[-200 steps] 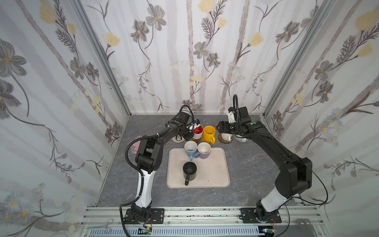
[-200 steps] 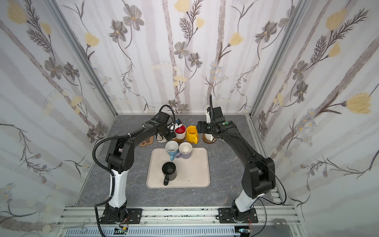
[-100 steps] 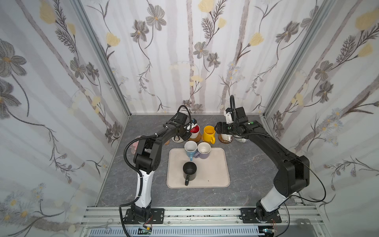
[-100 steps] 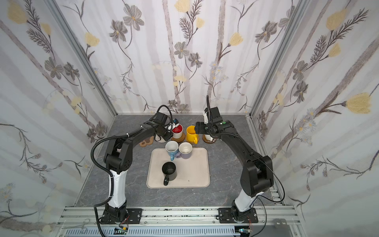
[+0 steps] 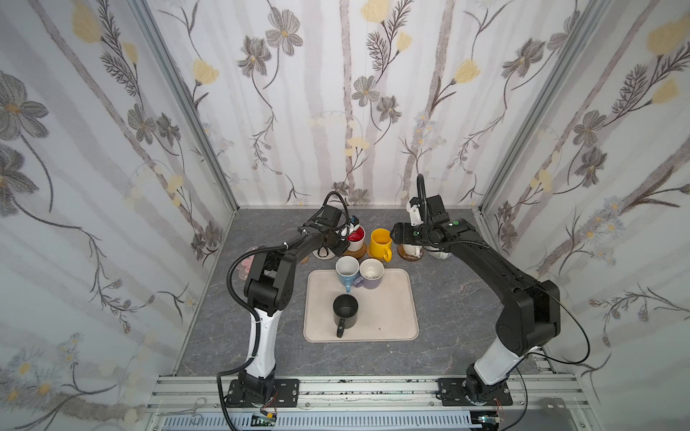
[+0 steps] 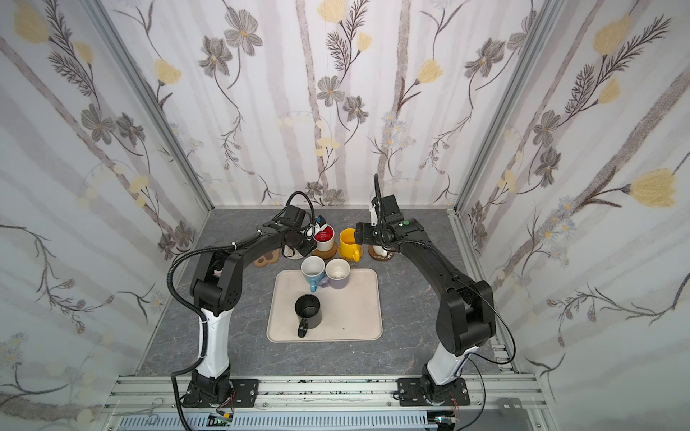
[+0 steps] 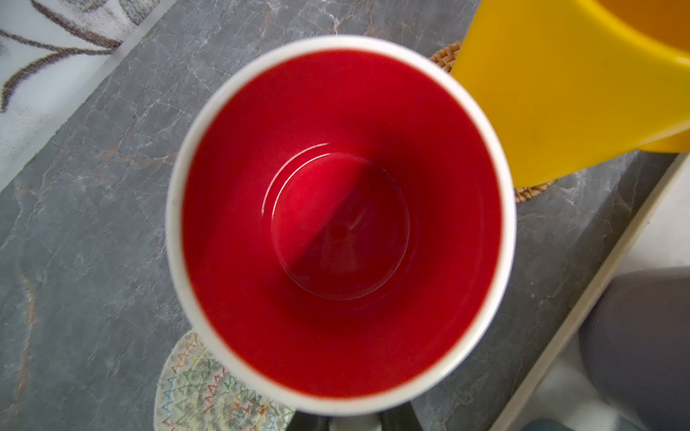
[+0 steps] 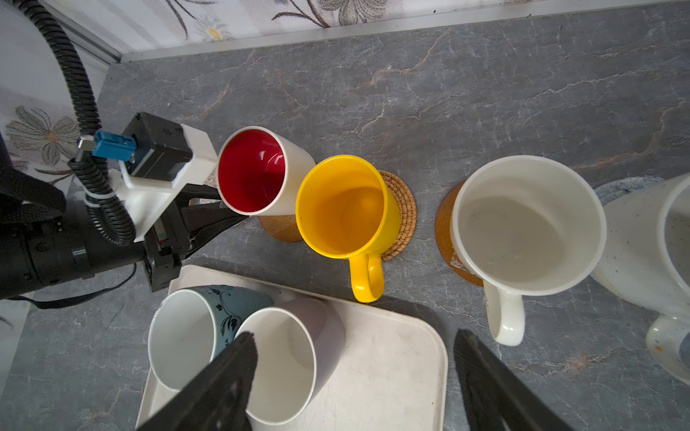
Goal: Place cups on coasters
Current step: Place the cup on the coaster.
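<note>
The grey table (image 5: 448,336) gives me bare room on the near side of the beige tray (image 5: 392,321), to its right, and in a strip along the far wall. The tray's far edge runs close to the row of mugs, so that lane is tight.

My right claw (image 8: 354,336) is spread wide with nothing between its fingers. It hangs above the table just beside the yellow mug (image 8: 343,209). My left claw (image 8: 224,211) is pressed nearly together, pinching the side of the white mug with red inside (image 8: 254,175); I cannot see the handle.

That mug is over the wooden disc (image 8: 280,227), but I cannot tell whether its base touches. It is just beside the yellow mug, which sits on the woven rattan coaster (image 8: 405,212). To the right, a cream-white mug (image 8: 522,224) stands on the glossy brown disc (image 8: 444,231). A second cream-white mug (image 8: 642,242) is on the grey knitted coaster (image 8: 627,184).

On the tray, the light blue mug (image 8: 186,336) and lavender mug (image 8: 283,354) touch at the far edge. The black mug (image 5: 345,308) stands apart, mid-tray. The whitish woven coaster (image 7: 209,392) peeks out past the held mug's rim.
</note>
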Motion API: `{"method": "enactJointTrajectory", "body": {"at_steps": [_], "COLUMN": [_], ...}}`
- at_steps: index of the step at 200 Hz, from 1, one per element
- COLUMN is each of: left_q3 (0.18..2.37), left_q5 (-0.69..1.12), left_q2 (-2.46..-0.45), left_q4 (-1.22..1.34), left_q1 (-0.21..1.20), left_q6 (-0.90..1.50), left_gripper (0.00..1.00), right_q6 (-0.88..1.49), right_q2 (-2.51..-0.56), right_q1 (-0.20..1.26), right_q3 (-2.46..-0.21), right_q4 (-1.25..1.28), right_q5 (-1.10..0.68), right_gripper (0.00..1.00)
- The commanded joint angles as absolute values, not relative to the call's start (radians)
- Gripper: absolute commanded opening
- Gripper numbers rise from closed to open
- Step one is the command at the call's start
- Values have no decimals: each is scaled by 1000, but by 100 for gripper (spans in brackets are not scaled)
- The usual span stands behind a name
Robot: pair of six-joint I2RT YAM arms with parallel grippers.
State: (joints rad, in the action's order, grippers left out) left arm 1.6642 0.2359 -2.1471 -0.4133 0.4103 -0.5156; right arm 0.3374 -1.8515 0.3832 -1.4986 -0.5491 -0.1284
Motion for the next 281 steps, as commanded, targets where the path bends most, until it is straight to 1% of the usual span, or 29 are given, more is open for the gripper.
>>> {"method": "enactJointTrajectory", "body": {"at_steps": [1, 17, 47, 88, 94, 109, 119, 179, 209, 230, 281], "left_q3": [1660, 1656, 1649, 1649, 1649, 1648, 1649, 1653, 1677, 1700, 1722], "left_q5": [223, 218, 221, 201, 199, 198, 201, 156, 70, 51, 24], "left_q2": [-2131, -2126, -2126, -2125, -2124, -2120, -2117, -2095, -2081, -2067, -2016], "left_q4": [-383, -383, -383, -384, -384, -385, -384, -385, -385, -385, -380], "left_q1": [413, 414, 414, 416, 416, 415, 416, 416, 410, 396, 384], "left_q6": [-514, -510, -494, -480, -479, -474, -474, -466, -438, -396, -343], "left_gripper": [0, 0, 18, 26, 28, 37, 39, 47, 51, 55, 56], "right_q6": [331, 330, 323, 320, 319, 318, 315, 304, 299, 296, 275], "right_q2": [-1863, -1866, -1869, -1865, -1867, -1867, -1869, -1870, -1858, -1845, -1787], "right_q1": [384, 385, 384, 385, 384, 384, 384, 383, 383, 383, 391], "right_q3": [-1512, -1513, -1508, -1487, -1485, -1482, -1480, -1475, -1474, -1470, -1450], "right_q4": [-536, -531, -525, -505, -503, -498, -495, -486, -483, -477, -473], "right_q5": [-133, -136, -133, -134, -135, -135, -134, -134, -133, -129, -83], "right_gripper": [84, 85, 85, 85, 85, 85, 85, 85, 85, 86, 86]}}
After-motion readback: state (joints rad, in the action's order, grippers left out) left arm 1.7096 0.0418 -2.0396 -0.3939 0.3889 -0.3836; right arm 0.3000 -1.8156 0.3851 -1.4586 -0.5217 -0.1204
